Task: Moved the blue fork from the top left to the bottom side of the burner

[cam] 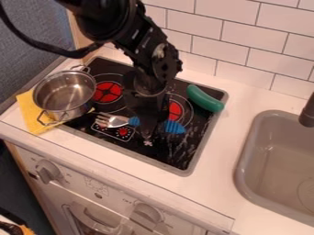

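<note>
The gripper (148, 131) hangs down at a slight tilt over the front middle part of the black stovetop (160, 153). Behind its lower end lies the blue fork (175, 127), crosswise, with the metal tines pointing left and the blue handle end to the right. The middle of the handle is hidden by the gripper. The fork is in front of the two red burners, its tines by the printed control panel. Whether the gripper holds the handle, I cannot tell.
A metal pot (64, 95) stands at the stove's left side, partly on a yellow cloth (27, 110). A green toy vegetable (205, 98) lies at the stove's right back. Farther right is the grey sink (279, 160) with a dark faucet (308, 112); a tiled wall (248, 55) rises behind.
</note>
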